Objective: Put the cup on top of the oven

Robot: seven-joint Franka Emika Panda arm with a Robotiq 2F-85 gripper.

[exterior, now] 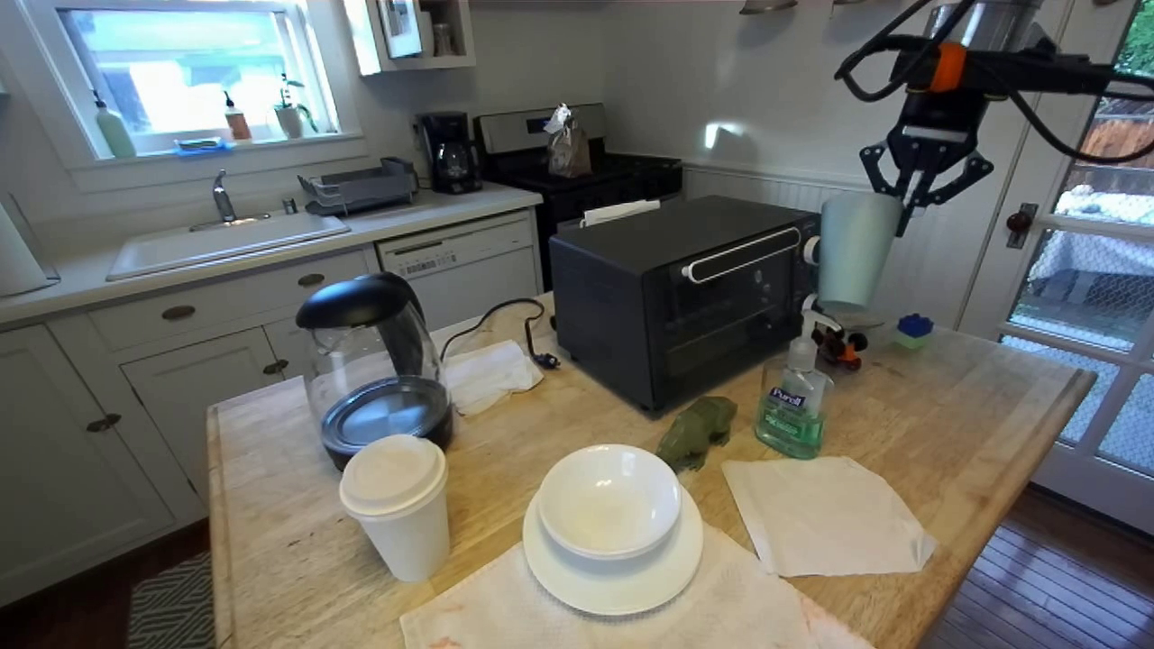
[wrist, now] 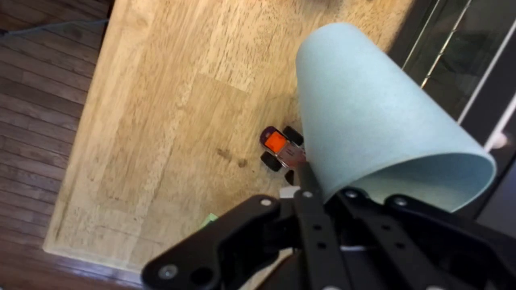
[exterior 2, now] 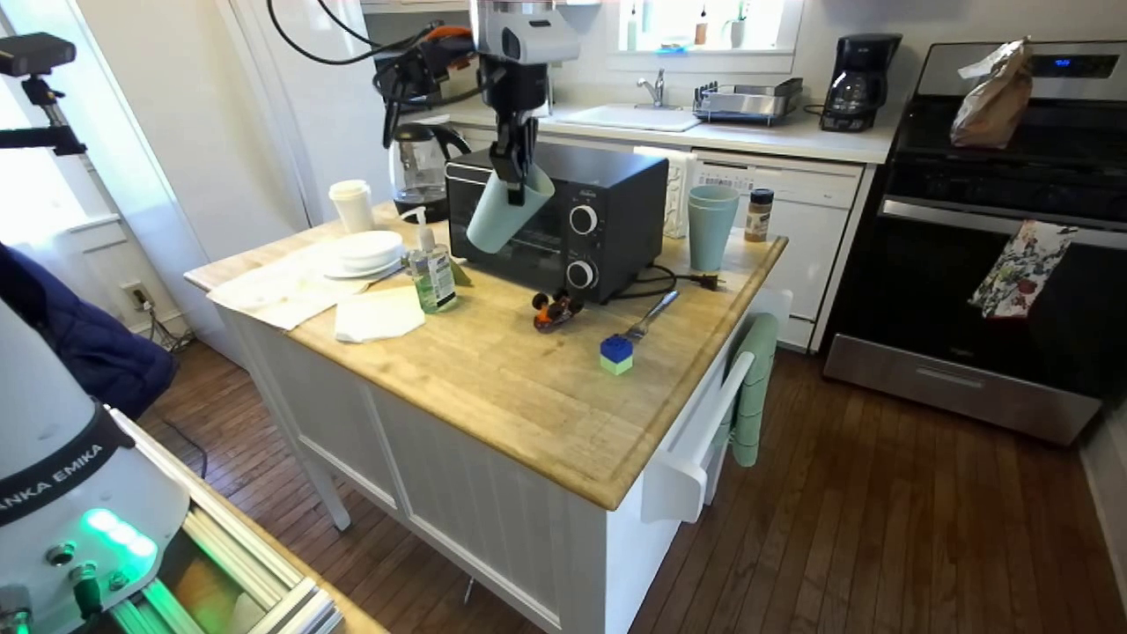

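Aloft, the pale blue-green cup [exterior: 856, 257] hung tilted, rim up & base down, in front of the oven [exterior: 694, 297] nr. its knob end, off the table [exterior 2: 493, 352]. The gripper [exterior 2: 515, 187] had it by the rim, jaws drawn close together w/ the cup's wall pinched b/w them. Whether cup & oven door touched, cdn't tell. Lower down, a toy car [exterior 2: 555, 310] sat on the table nr. the oven's front corner; farther out, a blue-and-green block [exterior 2: 616, 354] stood w/ a fork [exterior 2: 653, 315] just beside it. Before the oven door, a pump bottle [exterior: 793, 410] of green gel stood upright nr. a green toy animal [exterior: 699, 431] & a white napkin [exterior: 829, 518]. Past those, a white bowl [exterior: 611, 505] rested on a plate [exterior: 613, 588], the plate on a white towel [exterior: 487, 604]. A lidded white cup [exterior: 401, 518] stood upright nr. the glass kettle [exterior: 388, 406]. Nr. the table's edge, in an exterior view, nested cups [exterior 2: 710, 231] close in color to the held one stood w/ a spice jar [exterior 2: 759, 216] nearby. A green towel [exterior 2: 751, 387] hung at the table's side. In the bkgd., a sink [exterior 2: 616, 119] & coffee maker [exterior 2: 858, 84] lined the counter [exterior: 460, 205], and a paper bag [exterior 2: 993, 101] sat atop the stove [exterior 2: 916, 273].
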